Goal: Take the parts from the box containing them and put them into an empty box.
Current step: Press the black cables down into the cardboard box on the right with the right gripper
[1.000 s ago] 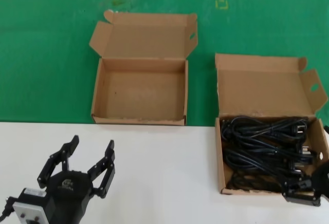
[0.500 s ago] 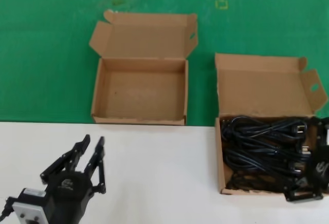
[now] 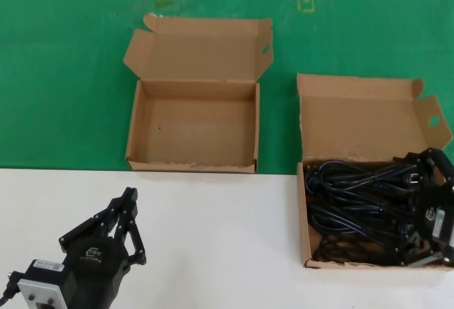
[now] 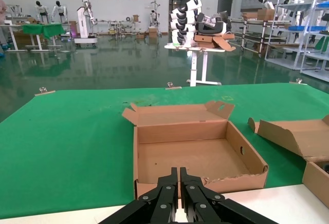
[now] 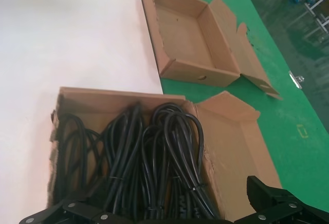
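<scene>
1. With my right fingers spread wide apart, my right gripper [image 3: 430, 206] hangs over the near right end of the full box [image 3: 374, 213], clamped on nothing.
2. Under those fingers lie the cables [image 3: 362, 206], black coils packed across the floor of the full box; in my right wrist view the cables [image 5: 149, 167] fill it from wall to wall.
3. My left fingers are pressed together, and my left gripper [image 3: 128, 213] waits over the white desk [image 3: 227, 238], well to the left of the full box.
4. The empty box [image 3: 191, 128] sits on the green mat [image 3: 64, 75], up and to the left of the full box, its lid folded back; my left gripper [image 4: 179, 183] points at its front wall.
</scene>
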